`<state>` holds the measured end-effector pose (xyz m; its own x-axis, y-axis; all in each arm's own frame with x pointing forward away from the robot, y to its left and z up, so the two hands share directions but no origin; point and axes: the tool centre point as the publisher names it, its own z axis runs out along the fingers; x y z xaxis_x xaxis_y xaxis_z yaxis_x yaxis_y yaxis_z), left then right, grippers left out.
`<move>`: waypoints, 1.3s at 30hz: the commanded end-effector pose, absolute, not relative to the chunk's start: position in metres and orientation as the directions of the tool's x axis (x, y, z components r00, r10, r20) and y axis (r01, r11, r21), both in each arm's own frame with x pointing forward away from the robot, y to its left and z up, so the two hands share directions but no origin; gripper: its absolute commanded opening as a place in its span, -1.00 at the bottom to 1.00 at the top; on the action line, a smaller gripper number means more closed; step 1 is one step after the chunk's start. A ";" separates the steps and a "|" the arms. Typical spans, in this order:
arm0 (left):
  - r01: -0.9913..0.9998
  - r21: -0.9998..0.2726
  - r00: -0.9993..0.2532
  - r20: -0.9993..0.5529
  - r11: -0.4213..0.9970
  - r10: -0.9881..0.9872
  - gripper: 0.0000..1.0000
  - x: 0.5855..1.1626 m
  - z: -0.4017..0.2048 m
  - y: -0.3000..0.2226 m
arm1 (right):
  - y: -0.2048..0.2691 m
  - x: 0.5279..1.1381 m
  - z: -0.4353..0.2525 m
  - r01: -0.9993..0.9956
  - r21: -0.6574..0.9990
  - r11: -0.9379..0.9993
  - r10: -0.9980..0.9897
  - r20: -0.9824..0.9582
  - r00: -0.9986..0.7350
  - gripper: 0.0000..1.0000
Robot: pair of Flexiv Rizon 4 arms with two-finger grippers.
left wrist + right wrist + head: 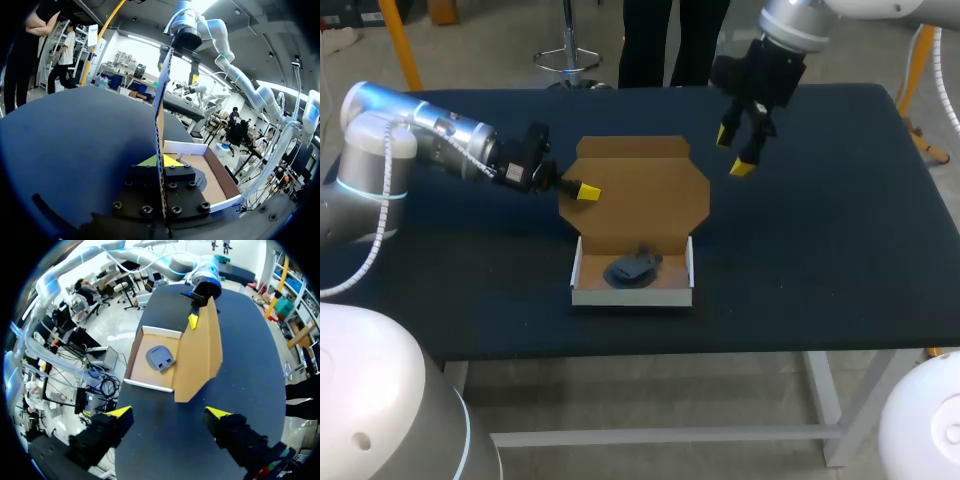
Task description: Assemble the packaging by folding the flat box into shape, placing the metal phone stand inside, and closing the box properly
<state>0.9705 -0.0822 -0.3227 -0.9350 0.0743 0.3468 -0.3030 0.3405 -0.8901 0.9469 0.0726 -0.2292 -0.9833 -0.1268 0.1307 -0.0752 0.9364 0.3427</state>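
Note:
A cardboard box point(631, 292) with white outer walls sits mid-table, its brown lid point(645, 190) standing upright behind the tray. The dark grey phone stand point(632, 268) lies inside the tray. My left gripper point(584, 191) is shut on the lid's left edge. In the left wrist view the lid point(161, 115) runs edge-on between the yellow tips of that gripper point(162, 161). My right gripper point(738, 150) hangs open above the table, beyond the lid's right corner, holding nothing. From the right wrist view its gripper point(169, 412) faces the lid point(200, 352), the stand point(160, 358) and the left gripper point(193, 320).
The dark blue table point(840, 260) carries only the box. Its front edge runs just below the tray, and its right edge lies far to the right of my right gripper.

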 end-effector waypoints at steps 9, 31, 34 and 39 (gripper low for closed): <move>-0.244 -0.905 -0.963 0.268 0.348 0.020 -1.00 0.958 -0.311 -0.082 | 0.074 0.948 -0.228 -0.077 0.340 0.937 -0.130 0.138 -0.982 1.00; -0.114 -0.942 -0.990 0.135 0.315 0.044 -1.00 0.950 -0.310 -0.084 | 0.075 0.948 -0.228 -0.080 0.340 0.937 -0.134 0.137 -0.981 1.00; -0.092 -0.945 -0.993 0.111 0.314 0.042 -1.00 0.948 -0.310 -0.084 | 0.075 0.948 -0.228 -0.080 0.340 0.937 -0.134 0.137 -0.981 1.00; -0.040 -0.948 -0.998 0.053 0.315 0.034 -1.00 0.945 -0.310 -0.085 | 0.076 0.948 -0.227 -0.083 0.339 0.937 -0.135 0.134 -0.982 1.00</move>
